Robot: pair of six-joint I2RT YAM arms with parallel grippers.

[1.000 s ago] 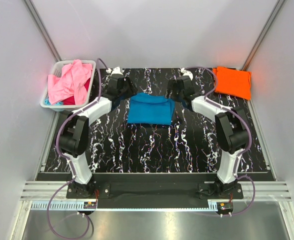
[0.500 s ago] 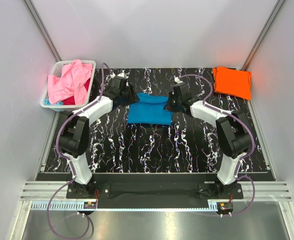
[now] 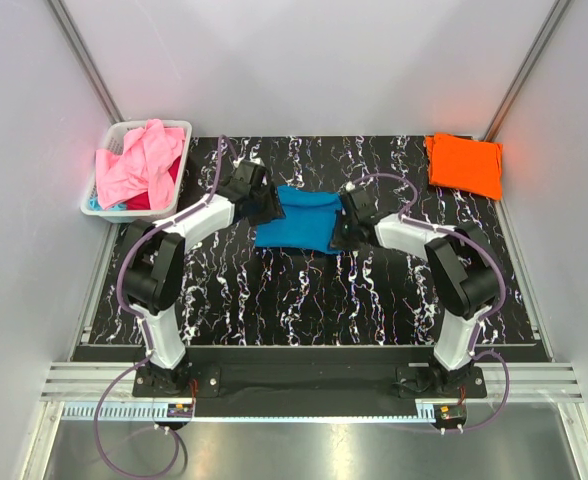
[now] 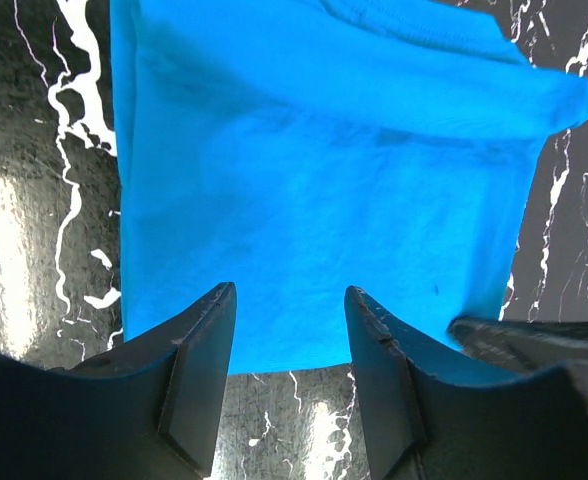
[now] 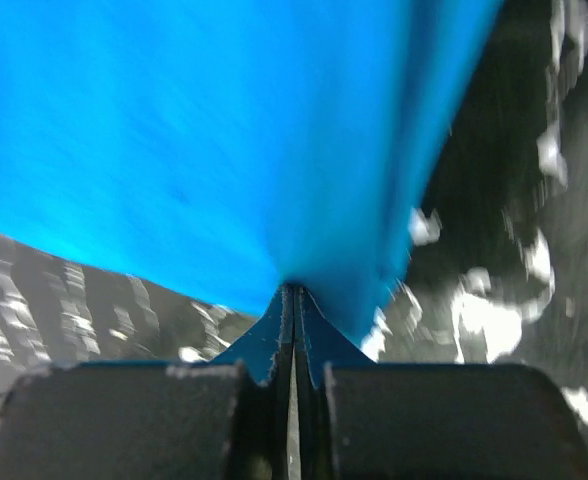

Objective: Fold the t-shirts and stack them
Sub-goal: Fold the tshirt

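My right gripper (image 5: pixel 294 295) has just snapped closed. Its fingertips meet with no gap in the wrist view, and the teal-blue t-shirt (image 5: pixel 204 140) funnels down into the seam between them, so I read that as a pinch on the cloth's edge. A second ago those jaws stood wide near the upper edge of the shirt. They now bite at its right edge, at the middle of the overhead frame.

My left gripper (image 4: pixel 289 330) is not closed. Its fingers stand moderately apart at the bottom of its wrist view, tips over the shirt's near hem, with blue cloth showing plainly between them. That arm has also come down from the shirt's upper left corner to its left edge. The dark shape at the lower right of that view looks like my right gripper.

The shirt lies partly folded at the centre of the black marbled table (image 3: pixel 304 290), between both arms.

With only one side gripped, I judge the fold cannot be lifted evenly until the left fingers close too.

The orange t-shirt (image 3: pixel 464 165) sits folded at the upper right corner, a likely base for the stack. The pink t-shirt (image 3: pixel 139 160) lies heaped in the white basket (image 3: pixel 92 208) at the upper left, unfolded.
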